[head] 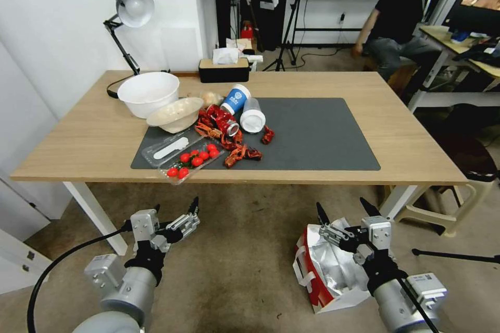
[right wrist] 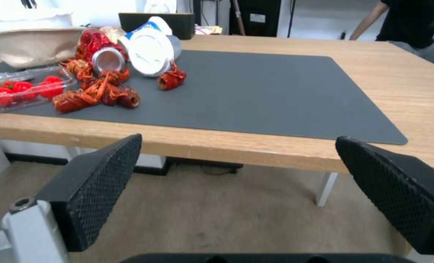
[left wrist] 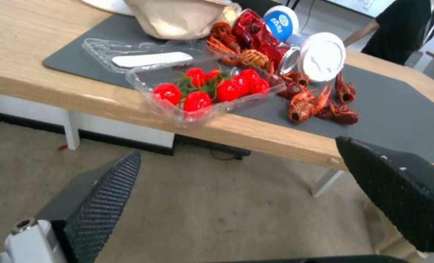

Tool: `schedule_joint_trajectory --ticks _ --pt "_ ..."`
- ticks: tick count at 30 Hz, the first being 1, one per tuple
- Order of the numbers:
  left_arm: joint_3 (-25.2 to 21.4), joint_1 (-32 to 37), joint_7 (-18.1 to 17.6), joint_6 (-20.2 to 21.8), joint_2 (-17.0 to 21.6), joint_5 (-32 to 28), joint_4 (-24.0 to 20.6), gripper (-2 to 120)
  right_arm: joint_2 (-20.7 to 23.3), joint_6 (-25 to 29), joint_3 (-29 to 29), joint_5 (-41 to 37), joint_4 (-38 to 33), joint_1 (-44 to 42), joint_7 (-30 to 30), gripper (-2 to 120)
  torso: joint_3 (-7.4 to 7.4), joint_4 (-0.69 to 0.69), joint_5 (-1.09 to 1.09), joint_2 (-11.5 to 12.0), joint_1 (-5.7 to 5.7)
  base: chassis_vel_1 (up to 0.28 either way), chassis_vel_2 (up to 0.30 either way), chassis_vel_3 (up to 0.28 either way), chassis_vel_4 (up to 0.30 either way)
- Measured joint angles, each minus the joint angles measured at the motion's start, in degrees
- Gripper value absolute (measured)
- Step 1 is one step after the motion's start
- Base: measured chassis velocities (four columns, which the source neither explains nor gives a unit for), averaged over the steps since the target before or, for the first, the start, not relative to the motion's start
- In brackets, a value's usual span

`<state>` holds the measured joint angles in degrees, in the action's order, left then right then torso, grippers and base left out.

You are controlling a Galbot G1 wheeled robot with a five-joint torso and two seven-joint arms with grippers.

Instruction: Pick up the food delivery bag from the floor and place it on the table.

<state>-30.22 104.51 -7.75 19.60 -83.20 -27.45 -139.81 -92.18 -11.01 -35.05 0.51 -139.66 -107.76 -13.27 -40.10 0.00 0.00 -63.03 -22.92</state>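
Note:
The food delivery bag (head: 324, 264) stands on the floor (head: 239, 265) at the front right, white with a red side panel, its foil-lined mouth open upward. My right gripper (head: 342, 205) hovers open at about table height, well above the bag, touching nothing. My left gripper (head: 176, 206) hangs open over bare floor at the front left, holding nothing. Both point toward the table (head: 78, 135), a light-wood top carrying a dark grey mat (head: 323, 135). In the right wrist view the open fingers (right wrist: 100, 182) frame the mat's bare right half (right wrist: 275, 91). The left wrist view has its open fingers (left wrist: 100, 204) below the table edge (left wrist: 256, 133).
The mat's left part holds a clear tray of tomatoes (head: 194, 159), red crayfish (head: 237, 151), a can, two tipped cups (head: 245, 109) and two bowls (head: 148, 92). A lamp and a tissue box stand at the back. A stool (head: 458, 192) and a tripod leg (head: 458, 256) are at the right.

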Motion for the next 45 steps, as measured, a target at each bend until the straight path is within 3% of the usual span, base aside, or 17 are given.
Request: schedule_joint_trajectory --ticks 6,45 --pt "0.05 0.05 -1.10 -0.26 0.13 0.00 -0.09 100 0.02 0.22 0.05 0.07 -0.01 0.09 0.03 100 0.25 0.00 0.00 0.45 0.18 0.000 0.000 0.000 0.000" --pt "-0.10 0.61 -1.22 -0.70 0.04 0.97 0.07 100 0.04 0.22 0.32 0.09 0.08 -0.10 0.52 100 6.56 0.00 0.00 11.63 5.08 0.000 0.000 0.000 0.000"
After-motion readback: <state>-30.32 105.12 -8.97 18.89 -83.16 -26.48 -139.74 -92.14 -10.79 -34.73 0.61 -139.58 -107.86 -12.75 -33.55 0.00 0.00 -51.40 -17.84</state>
